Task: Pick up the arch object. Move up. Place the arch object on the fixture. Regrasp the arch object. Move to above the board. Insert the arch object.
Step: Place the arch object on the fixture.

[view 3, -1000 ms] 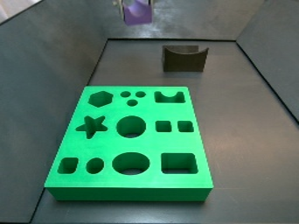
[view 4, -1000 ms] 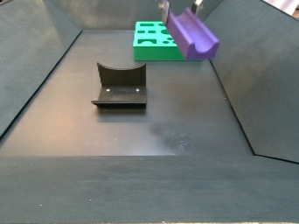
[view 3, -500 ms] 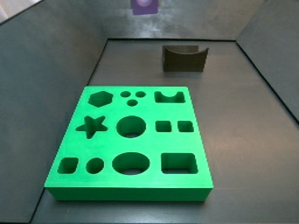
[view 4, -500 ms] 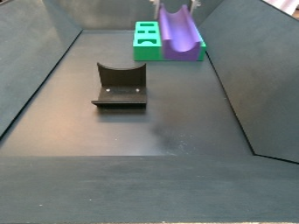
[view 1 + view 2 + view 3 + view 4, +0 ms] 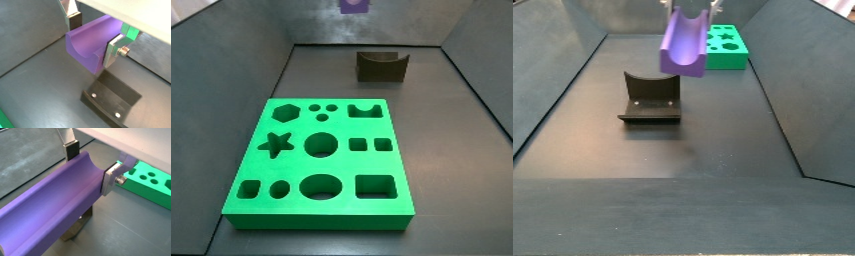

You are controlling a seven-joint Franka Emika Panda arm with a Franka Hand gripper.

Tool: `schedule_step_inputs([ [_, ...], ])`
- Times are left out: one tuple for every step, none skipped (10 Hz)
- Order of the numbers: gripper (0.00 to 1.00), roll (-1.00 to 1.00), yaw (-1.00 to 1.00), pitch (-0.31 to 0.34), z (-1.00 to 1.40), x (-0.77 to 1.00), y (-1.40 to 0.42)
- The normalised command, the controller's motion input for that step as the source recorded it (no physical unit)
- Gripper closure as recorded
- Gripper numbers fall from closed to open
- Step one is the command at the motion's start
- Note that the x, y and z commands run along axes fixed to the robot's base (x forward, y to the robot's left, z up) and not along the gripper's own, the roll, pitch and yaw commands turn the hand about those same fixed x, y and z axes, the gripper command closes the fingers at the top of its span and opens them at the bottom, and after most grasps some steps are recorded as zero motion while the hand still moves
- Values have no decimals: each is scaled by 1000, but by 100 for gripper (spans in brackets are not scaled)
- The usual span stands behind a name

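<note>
Fingers (image 5: 112, 50) of our gripper (image 5: 93, 37) clamp the arch object (image 5: 90, 42), held aloft; we see the fixture (image 5: 112, 102) below them

A dark grey matte floor (image 5: 438, 130) runs between sloping grey walls, which close it in like a trough. In a side view the left wall (image 5: 560, 60) and the right wall (image 5: 800, 90) lean outward. A faint paler smudge (image 5: 714, 157) marks the floor near its middle.
</note>
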Motion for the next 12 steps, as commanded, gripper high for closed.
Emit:
schedule_step_inputs([
  [100,-36,-49,84,-2,583,61],
  [100,-35,-39,104,2,438,44],
  [100,-33,-35,118,3,334,35],
  [100,-32,-33,131,5,239,26],
  [100,-1000,87,174,-51,718,-533],
  [100,-1000,85,173,-45,646,-495],
  [100,-1000,73,177,-32,565,-268],
  [100,-1000,59,187,-10,451,-114],
  [100,-1000,50,194,-7,366,-59],
  [100,-1000,38,200,-9,280,-17],
  [100,-1000,25,208,-9,197,6],
  [100,-1000,5,216,-4,93,21],
])
